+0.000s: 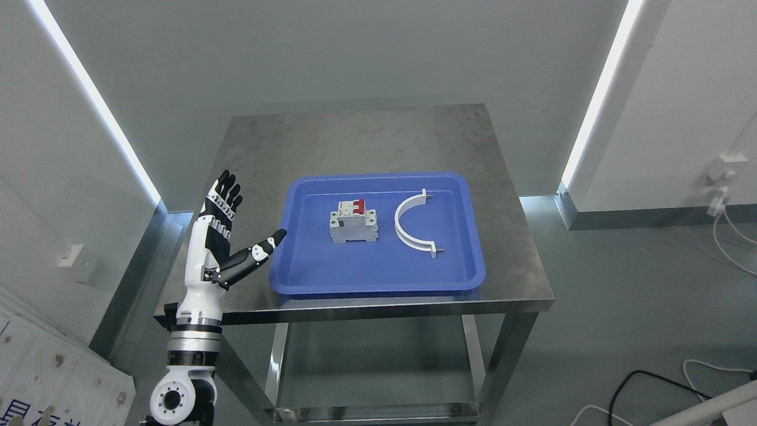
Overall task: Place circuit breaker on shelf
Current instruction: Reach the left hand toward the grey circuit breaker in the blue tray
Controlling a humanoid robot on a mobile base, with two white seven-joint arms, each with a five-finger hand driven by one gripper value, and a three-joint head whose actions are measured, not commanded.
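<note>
A grey circuit breaker (353,222) with red switches stands in a blue tray (378,275) on a steel table (366,133). My left hand (239,222) is raised over the table's left edge, to the left of the tray. Its fingers are spread, the thumb points toward the tray, and it holds nothing. It is well apart from the breaker. The right arm is out of view.
A white half-ring clamp (415,223) lies in the tray to the right of the breaker. The table has a lower steel shelf (378,408). Cables (656,384) lie on the floor at the lower right. White boards (53,367) lean at the lower left.
</note>
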